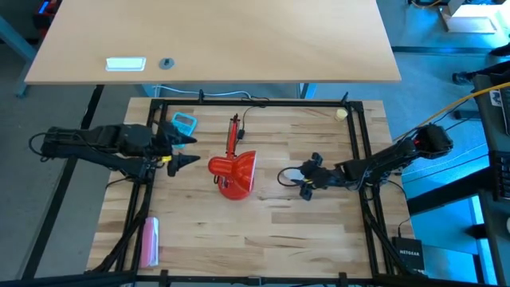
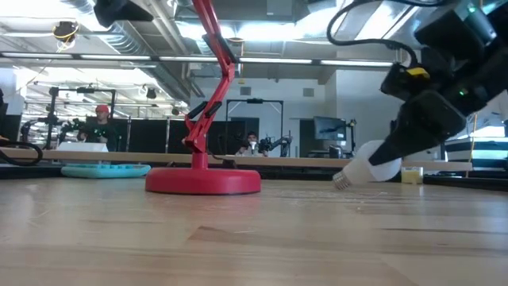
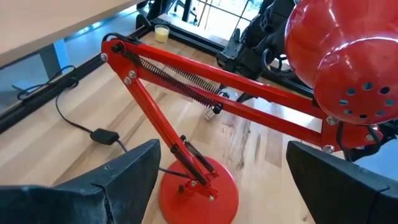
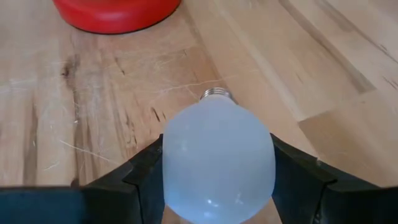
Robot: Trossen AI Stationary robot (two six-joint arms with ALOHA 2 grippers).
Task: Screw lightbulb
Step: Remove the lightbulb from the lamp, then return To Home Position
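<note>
The white lightbulb (image 4: pixel 217 163) sits between the fingers of my right gripper (image 1: pixel 305 182), low over the table to the right of the red desk lamp (image 1: pixel 233 171). In the low view the lightbulb (image 2: pixel 371 168) slants down, its metal screw base (image 2: pixel 341 183) toward the lamp. The lamp stands on its round base (image 2: pixel 203 181), its shade (image 3: pixel 345 62) over it. My left gripper (image 1: pixel 190 151) is open and empty, left of the lamp, its fingers on either side of the lamp's arm in the left wrist view. My right gripper pinches the lightbulb's frosted globe (image 4: pixel 177 180) between its two fingers (image 4: pixel 292 177), one on each side at its widest part. The fingers slant down from the table's right. The lightbulb tilts with its screw base (image 4: pixel 216 94) forward and low; whether that base touches the table, I cannot tell.
A teal object (image 1: pixel 185 122) lies behind my left gripper, a pink one (image 1: pixel 150 241) at the near left. A small yellowish cup or jar sits at the far right corner. The lamp's black cord (image 1: pixel 249 112) runs to the far edge. A black frame (image 1: pixel 255 102) rims the table.
</note>
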